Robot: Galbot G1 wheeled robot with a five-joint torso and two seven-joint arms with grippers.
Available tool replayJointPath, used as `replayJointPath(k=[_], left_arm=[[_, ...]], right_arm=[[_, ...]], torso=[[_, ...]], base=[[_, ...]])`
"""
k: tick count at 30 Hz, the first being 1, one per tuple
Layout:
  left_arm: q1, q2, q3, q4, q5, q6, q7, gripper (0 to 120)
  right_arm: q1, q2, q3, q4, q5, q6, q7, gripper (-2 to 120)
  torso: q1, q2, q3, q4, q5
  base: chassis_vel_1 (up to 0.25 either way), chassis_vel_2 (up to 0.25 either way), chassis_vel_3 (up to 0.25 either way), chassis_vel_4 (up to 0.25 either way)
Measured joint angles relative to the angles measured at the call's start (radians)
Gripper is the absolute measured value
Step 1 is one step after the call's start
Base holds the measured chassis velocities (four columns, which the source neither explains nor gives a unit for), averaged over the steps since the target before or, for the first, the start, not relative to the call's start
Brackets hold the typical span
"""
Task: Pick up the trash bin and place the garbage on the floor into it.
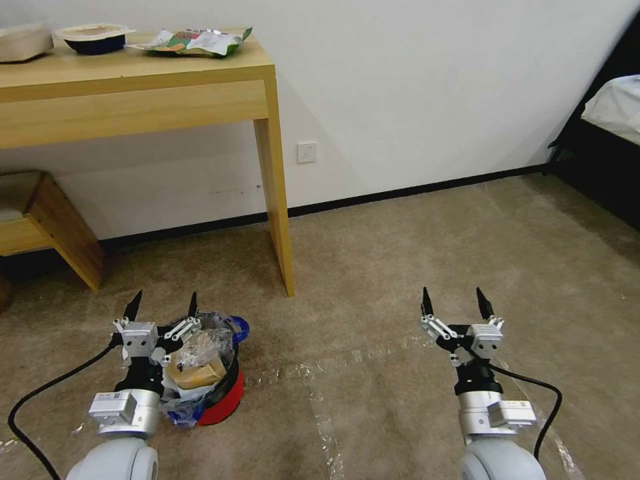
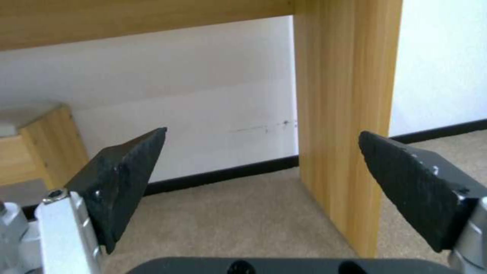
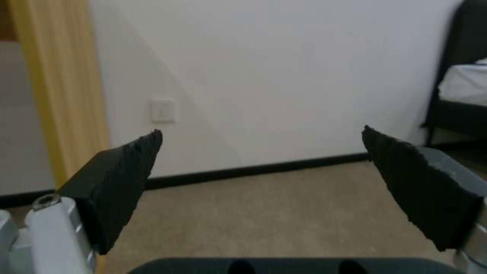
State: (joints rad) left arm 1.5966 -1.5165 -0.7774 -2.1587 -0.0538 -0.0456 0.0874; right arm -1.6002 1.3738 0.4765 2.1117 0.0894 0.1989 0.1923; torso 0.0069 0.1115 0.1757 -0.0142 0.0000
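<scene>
The small round red plastic trash bin [image 1: 223, 400] stands on the beige short-pile carpet [image 1: 400, 267], just in front of the square leg of the pale wooden desk [image 1: 277, 173]. Its crinkled clear plastic liner with blue edges bulges over the rim. Inside it lie crumpled clear film and a brown cardboard scrap [image 1: 193, 375].

The left gripper [image 1: 163, 305] hovers above the bin's left side, its two black pointed fingers spread wide apart with nothing between them. In the left wrist view the same gripper [image 2: 261, 146] shows rough, wedge-shaped dark pads [image 2: 121, 179] framing the desk leg [image 2: 345, 114] and the black skirting board [image 2: 223, 175].

The right gripper [image 1: 453, 301] is held over bare carpet well to the right of the bin, also splayed open and empty. In the right wrist view [image 3: 261, 146] it faces the smooth white wall [image 3: 279, 68] with a white socket plate [image 3: 163, 110].
</scene>
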Motion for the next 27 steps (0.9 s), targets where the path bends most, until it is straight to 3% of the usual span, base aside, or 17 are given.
replayJointPath(k=[10, 27], left_arm=[[-0.012, -0.005, -0.003, -0.001, -0.005, 0.039, -0.023, 100], [-0.019, -0.01, 0.011, 0.0, 0.003, 0.05, -0.024, 100]], right_arm=[[0.023, 0.024, 0.038, -0.002, -0.035, 0.005, 0.031, 100], [0.021, 0.012, 0.075, 0.01, -0.028, 0.025, 0.034, 100]], torso=[[0.0, 0.0, 0.0, 0.0, 0.0], [0.0, 0.0, 0.0, 0.0, 0.0001]], base=[[0.0, 0.0, 0.0, 0.0], [0.0, 0.0, 0.0, 0.0]])
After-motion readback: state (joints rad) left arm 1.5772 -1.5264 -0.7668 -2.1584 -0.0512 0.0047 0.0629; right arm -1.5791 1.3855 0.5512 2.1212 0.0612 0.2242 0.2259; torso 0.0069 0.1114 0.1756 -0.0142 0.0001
